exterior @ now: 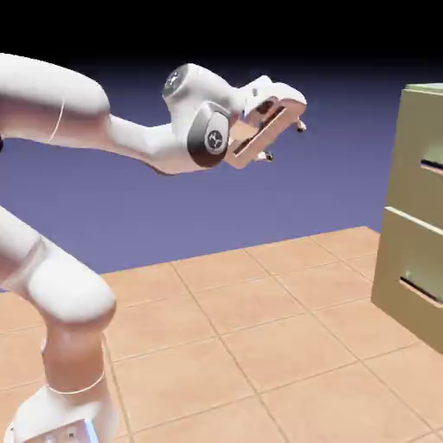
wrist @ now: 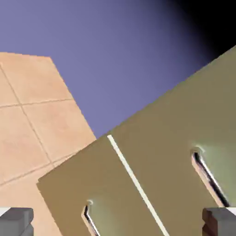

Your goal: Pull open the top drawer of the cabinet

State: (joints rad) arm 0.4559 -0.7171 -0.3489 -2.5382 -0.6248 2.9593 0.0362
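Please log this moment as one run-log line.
phase: approach | end effector: open, empty, apart from cabinet | top drawer: shut

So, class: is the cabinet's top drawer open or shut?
Shut: the top drawer sits flush with the cabinet front, fingers well away.
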